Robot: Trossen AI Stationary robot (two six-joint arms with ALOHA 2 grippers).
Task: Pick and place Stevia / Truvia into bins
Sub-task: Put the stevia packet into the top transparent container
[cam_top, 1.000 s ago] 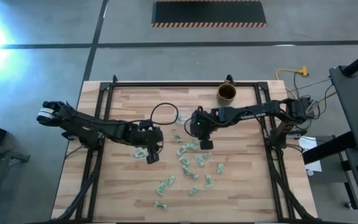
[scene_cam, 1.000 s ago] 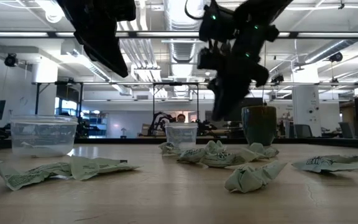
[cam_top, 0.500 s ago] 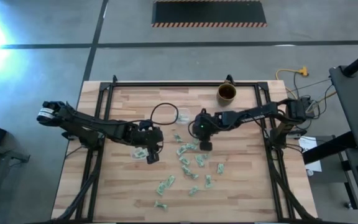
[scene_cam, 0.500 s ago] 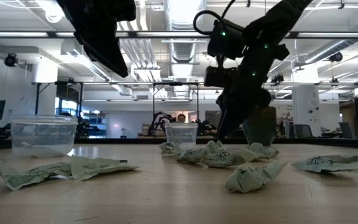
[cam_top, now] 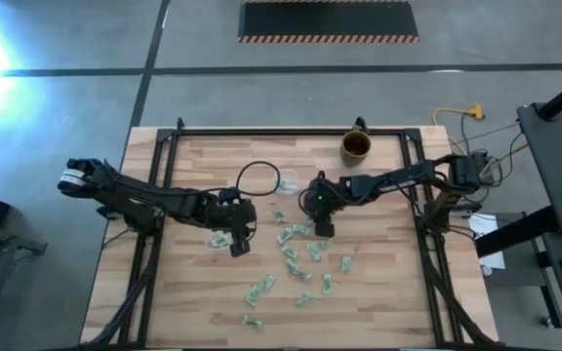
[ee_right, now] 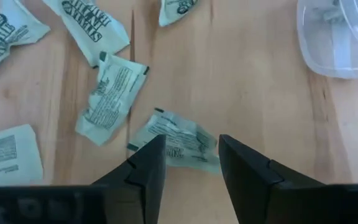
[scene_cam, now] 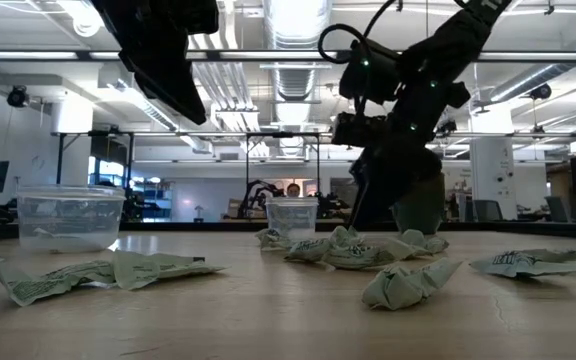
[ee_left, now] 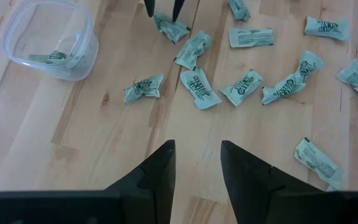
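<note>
Brown mug [cam_top: 356,145] with handle, upright on light wooden table top [cam_top: 388,292], near far edge; same mug [scene_cam: 417,201] shows dark in low view, partly hidden. Black metal frame [cam_top: 291,132] runs along table's far edge and sides. Yellow cable with plug [cam_top: 461,112] on grey floor off the far right corner. Black mat with striped border [cam_top: 328,20] on floor well beyond table. Ceiling ducts and strip lights [scene_cam: 268,50] in room behind.

— Any writing you can read?
— Only on the sachets [ee_right: 86,22]: dark print on the pale paper, and on one I make out what looks like "STEVIA".
— And the rest of the sachets on the bench [ee_left: 92,143]?
— Printed too, but too small to read.
</note>
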